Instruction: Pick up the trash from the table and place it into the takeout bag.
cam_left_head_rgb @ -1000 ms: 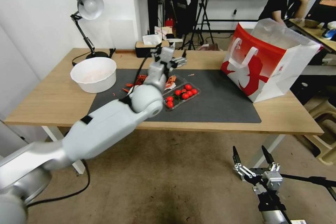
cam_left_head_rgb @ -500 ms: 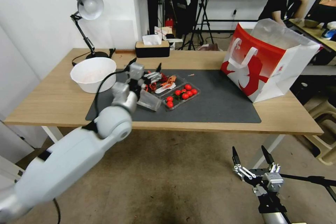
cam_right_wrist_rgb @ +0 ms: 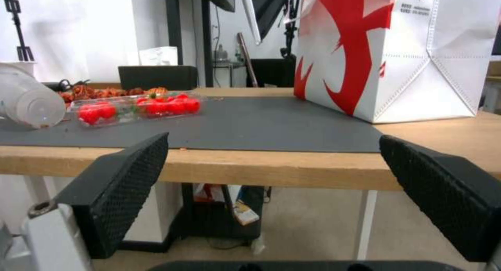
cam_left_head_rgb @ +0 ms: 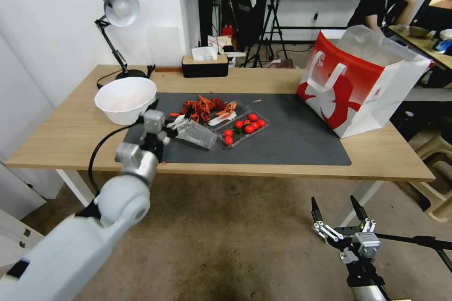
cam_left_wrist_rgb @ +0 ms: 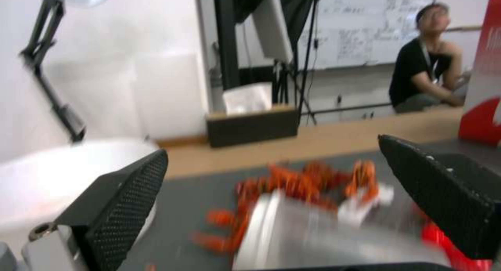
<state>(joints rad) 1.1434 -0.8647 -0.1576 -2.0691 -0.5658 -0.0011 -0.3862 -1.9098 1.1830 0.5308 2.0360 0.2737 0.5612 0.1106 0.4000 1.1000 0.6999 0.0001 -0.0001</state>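
The left tool [cam_left_head_rgb: 181, 122], fingers spread apart, draws back near a clear plastic cup [cam_left_head_rgb: 197, 134] lying on its side on the worktop [cam_left_head_rgb: 70, 136], well apart from the takeout bag [cam_left_head_rgb: 362, 84], while the right tool [cam_left_head_rgb: 339, 214] hangs open below the edge.

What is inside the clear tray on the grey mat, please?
The clear tray holds red cherry tomatoes with some green stems. Whether anything lies beneath them cannot be seen, because the tomatoes cover the tray's bottom.
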